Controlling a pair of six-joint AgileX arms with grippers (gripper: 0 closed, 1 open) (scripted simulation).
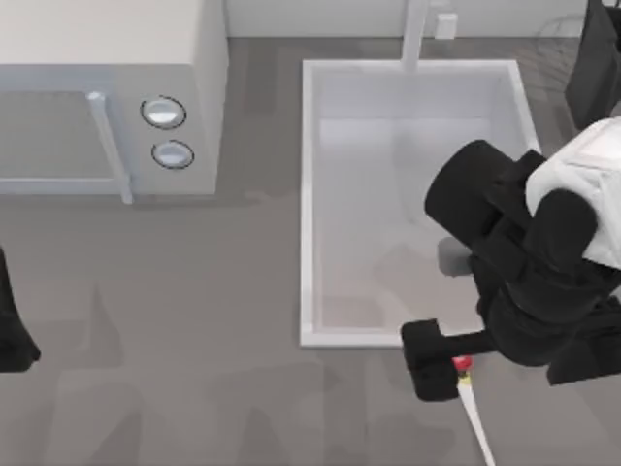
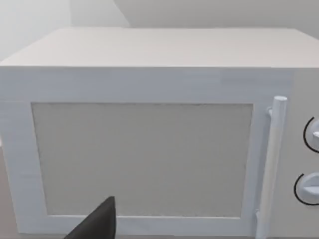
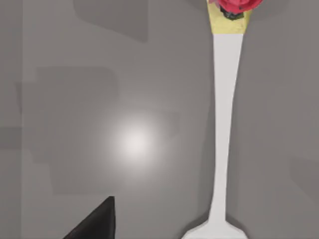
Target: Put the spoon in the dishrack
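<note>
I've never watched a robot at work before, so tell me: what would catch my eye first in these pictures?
Likely the bulky black-and-white right arm leaning over the near right corner of the big white rectangular sink basin, its tool hovering right at the knob end of the slim white spoon with a red-and-yellow knob, which lies flat on the grey table. At the far left stands a boxy white microwave with two round dials.

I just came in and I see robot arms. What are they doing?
The right arm's gripper is hovering low over the knob end of a white spoon lying on the table, just in front of the sink. It isn't holding the spoon yet. The left arm waits at the table's left edge, facing the microwave.
</note>
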